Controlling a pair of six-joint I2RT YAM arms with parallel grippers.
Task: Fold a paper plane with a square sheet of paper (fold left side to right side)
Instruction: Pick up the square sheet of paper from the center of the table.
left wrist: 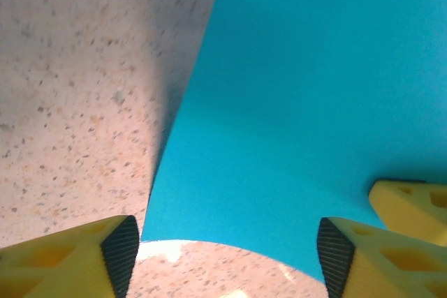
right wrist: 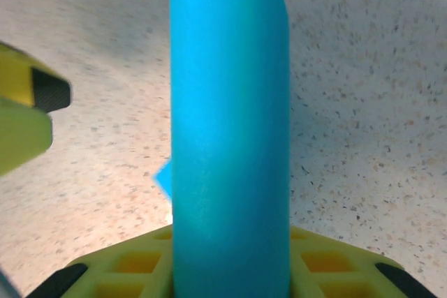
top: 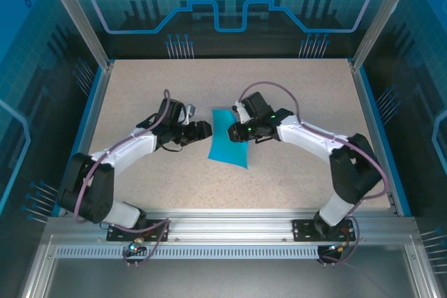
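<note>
Alignment mattered: right tool [top: 236, 130] clenched the curled square sheet of paper [top: 227, 146]; left tool [left wrist: 228, 250], released, needed to flatten edges squarely.

Up top we look down from above and behind the arm bases, far enough off to take in the whole table [top: 140, 88]. On the left wrist we sit close, facing forward and down past the left gripper [left wrist: 227, 246] onto the square sheet of paper [left wrist: 300, 116]. On the right wrist we're closer yet, the sheet right at the lens above the right gripper [right wrist: 230, 270]. All three views share that sheet, and each wrist view catches a finger of the other gripper.
</note>
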